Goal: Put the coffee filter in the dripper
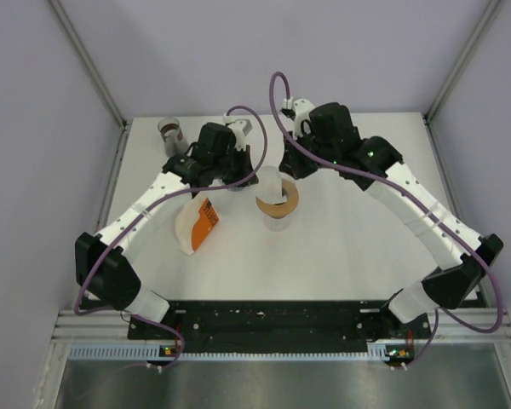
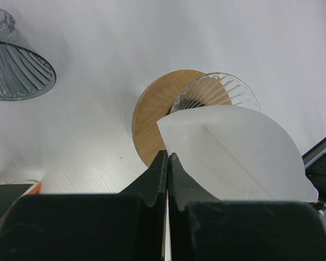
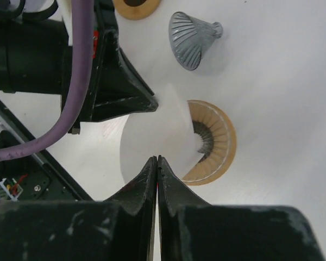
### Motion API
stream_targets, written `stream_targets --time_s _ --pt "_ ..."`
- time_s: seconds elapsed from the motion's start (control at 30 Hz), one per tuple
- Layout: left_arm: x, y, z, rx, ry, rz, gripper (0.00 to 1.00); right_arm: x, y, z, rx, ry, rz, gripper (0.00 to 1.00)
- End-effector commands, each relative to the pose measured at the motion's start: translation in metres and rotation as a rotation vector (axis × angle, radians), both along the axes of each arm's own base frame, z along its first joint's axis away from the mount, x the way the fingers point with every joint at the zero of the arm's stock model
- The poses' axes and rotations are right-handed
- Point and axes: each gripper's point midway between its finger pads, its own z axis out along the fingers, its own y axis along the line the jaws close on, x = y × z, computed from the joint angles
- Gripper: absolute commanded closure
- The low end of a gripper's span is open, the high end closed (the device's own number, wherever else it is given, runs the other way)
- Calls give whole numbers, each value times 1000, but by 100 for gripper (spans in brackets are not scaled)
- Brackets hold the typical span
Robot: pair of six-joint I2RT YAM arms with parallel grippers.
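Note:
A white paper coffee filter [image 1: 272, 181] hangs over the dripper [image 1: 287, 201], a ribbed glass cone on a round wooden ring. In the left wrist view the filter [image 2: 233, 152] covers the near side of the dripper [image 2: 157, 111]. My left gripper [image 2: 167, 156] is shut on the filter's left edge. In the right wrist view the filter [image 3: 152, 133] overlaps the dripper [image 3: 217, 141], and my right gripper [image 3: 157, 159] is shut on nothing above it. From above, the left gripper [image 1: 255, 175] is to the left of the dripper and the right gripper [image 1: 284, 169] is behind it.
A second ribbed glass cone [image 2: 16, 60] lies on the table beyond the left gripper and also shows in the right wrist view [image 3: 193, 35]. A pack of filters with an orange label [image 1: 198, 223] lies at the left. A glass piece with a brown part [image 1: 170, 129] stands at the back left.

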Motion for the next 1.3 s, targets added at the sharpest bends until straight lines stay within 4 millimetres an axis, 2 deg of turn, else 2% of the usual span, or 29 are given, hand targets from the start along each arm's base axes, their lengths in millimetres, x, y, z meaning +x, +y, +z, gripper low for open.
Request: stream_targets --time_s 0.0,0.1,0.2,0.3,0.43,0.5,0.57,0.77,0.87,0.97,1.1,1.27 --pt "6 -6 17 -23 -68 -19 100 -12 27 3 174 21 41 100" --pt "6 -8 18 -31 -64 -23 100 -14 37 -23 158 94 70 100" --pt "6 -10 18 -34 -59 -24 100 -9 42 -36 146 123 60 100" --pt "6 -11 19 -35 -61 -28 100 9 32 -57 66 125 -43 100" --pt "6 -8 23 -30 -78 -22 99 20 14 -91 -87 164 -132 100" --pt "7 -8 29 -29 -96 -27 94 19 11 -105 -129 195 -137 100" --pt "7 -8 37 -30 -118 -36 82 18 10 -113 -151 213 -133 100" --pt "11 -1 65 -58 -168 -12 53 15 19 -123 -214 226 -73 100" --pt "13 6 76 -90 -165 17 49 15 25 -134 -275 244 -48 100" --pt "12 15 80 -125 -136 59 48 23 19 -140 -346 250 -83 100" --pt "6 23 59 -146 -54 118 47 23 15 -154 -415 291 -93 100" --pt "-3 15 39 -195 28 119 45 18 22 -168 -454 323 -71 100"
